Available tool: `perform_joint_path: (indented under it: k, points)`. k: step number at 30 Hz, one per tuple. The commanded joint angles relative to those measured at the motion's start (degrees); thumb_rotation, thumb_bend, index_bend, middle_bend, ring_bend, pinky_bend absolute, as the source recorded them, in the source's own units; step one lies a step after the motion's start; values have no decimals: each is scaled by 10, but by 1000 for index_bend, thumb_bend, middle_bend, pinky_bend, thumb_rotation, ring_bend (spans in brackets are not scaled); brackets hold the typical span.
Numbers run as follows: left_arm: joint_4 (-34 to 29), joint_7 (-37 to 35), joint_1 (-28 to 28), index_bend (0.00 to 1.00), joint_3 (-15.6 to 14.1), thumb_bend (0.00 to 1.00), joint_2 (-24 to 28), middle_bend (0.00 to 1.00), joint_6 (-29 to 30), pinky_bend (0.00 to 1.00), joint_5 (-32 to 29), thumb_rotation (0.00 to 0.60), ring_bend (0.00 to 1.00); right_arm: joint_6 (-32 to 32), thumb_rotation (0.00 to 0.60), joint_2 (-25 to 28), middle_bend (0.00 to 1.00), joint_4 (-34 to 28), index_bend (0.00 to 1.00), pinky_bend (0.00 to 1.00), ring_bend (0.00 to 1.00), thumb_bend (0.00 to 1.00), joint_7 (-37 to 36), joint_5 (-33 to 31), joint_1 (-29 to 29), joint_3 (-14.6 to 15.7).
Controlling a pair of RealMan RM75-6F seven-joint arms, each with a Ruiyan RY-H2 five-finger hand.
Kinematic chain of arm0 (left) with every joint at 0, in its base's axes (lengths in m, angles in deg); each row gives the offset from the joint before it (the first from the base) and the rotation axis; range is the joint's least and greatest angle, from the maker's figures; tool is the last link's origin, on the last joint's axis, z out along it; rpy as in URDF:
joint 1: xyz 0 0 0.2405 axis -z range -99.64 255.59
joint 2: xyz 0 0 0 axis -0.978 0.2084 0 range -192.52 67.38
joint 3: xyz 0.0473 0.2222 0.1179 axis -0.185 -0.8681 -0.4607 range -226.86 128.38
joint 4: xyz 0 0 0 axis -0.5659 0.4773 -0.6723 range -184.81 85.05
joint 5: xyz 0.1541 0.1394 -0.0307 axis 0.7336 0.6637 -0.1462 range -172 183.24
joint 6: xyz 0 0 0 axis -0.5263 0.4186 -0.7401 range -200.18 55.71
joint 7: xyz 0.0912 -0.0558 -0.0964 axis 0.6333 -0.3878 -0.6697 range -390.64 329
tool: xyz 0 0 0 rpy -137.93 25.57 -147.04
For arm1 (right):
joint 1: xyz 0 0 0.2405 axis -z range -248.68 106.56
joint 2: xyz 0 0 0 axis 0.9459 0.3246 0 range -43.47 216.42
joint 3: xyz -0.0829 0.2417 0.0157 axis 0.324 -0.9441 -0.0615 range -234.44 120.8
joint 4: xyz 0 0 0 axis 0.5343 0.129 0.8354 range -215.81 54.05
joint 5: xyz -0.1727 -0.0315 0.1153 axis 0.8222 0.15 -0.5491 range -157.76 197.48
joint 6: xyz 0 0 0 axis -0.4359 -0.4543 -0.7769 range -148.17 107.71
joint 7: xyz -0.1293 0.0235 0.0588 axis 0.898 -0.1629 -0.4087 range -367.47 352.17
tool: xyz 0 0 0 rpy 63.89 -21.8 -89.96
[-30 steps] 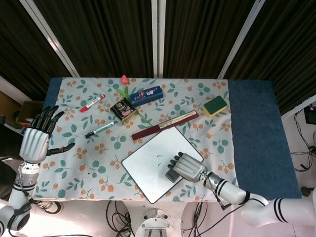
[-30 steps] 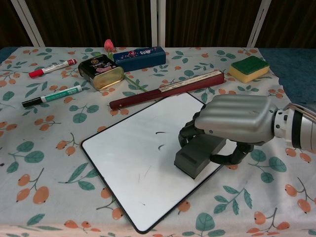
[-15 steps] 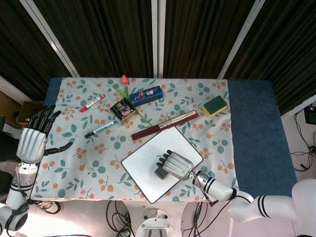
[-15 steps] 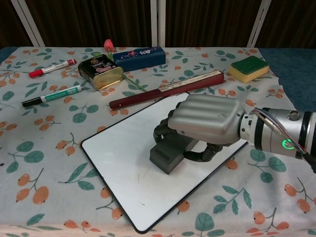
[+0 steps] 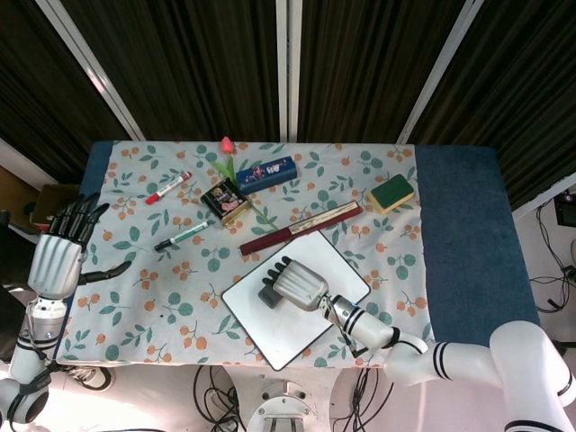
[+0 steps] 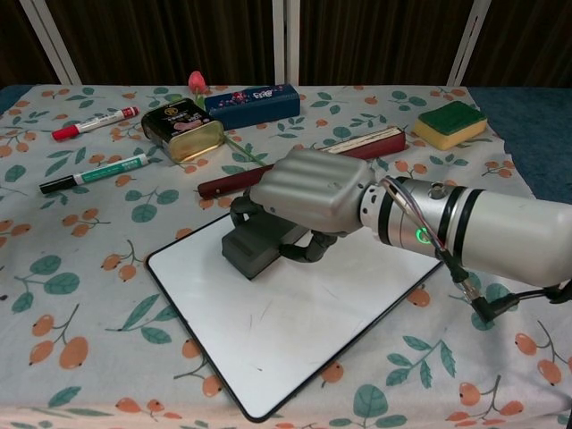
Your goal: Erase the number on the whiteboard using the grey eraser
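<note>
The whiteboard (image 5: pixel 306 328) (image 6: pixel 295 349) lies tilted on the flowered cloth near the table's front edge. Its surface shows only faint thin streaks in the chest view; no number is legible. My right hand (image 5: pixel 299 284) (image 6: pixel 308 189) grips the grey eraser (image 5: pixel 269 295) (image 6: pixel 252 251) and presses it on the board's left part. My left hand (image 5: pixel 59 256) hovers off the table's left edge with fingers spread and nothing in it; the chest view does not show it.
Behind the board lies a dark red folded fan (image 5: pixel 301 228) (image 6: pixel 241 181). Further back are a green-yellow sponge (image 5: pixel 391 193) (image 6: pixel 450 123), a blue box (image 5: pixel 266 174) (image 6: pixel 252 105), a tin (image 5: pixel 225 201) (image 6: pixel 183 129), a tulip (image 5: pixel 228 146), a green marker (image 5: pixel 181 237) (image 6: pixel 94 173) and a red marker (image 5: pixel 168 187) (image 6: pixel 95 122).
My right hand slid the eraser leftward across the board, from its right part to its left. The two dark marks at the board's middle are gone. The left hand barely moved.
</note>
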Motion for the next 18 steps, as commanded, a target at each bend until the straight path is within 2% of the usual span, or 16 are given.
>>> perform_joint_path:
  k: [1,6,9,18]
  points:
    - [0,-1,-1,125,0,0,0,67,0,166,-1,378,57,10,600,-16,696,19,849,531,547,465,-23,-23,-11,-20]
    - [-2,1,-2,125,1,0,2,67,1,166,0,375,57,10,600,-32,696,46,849,531,547,467,-42,-35,-24,-38]
    - [-4,3,-2,125,0,0,5,67,2,166,2,378,57,5,600,-35,696,53,849,530,547,468,-52,-32,-28,-38]
    - [-10,6,-3,125,-2,0,4,67,2,166,5,379,57,6,600,-9,702,24,853,537,551,470,-43,-14,-29,-10]
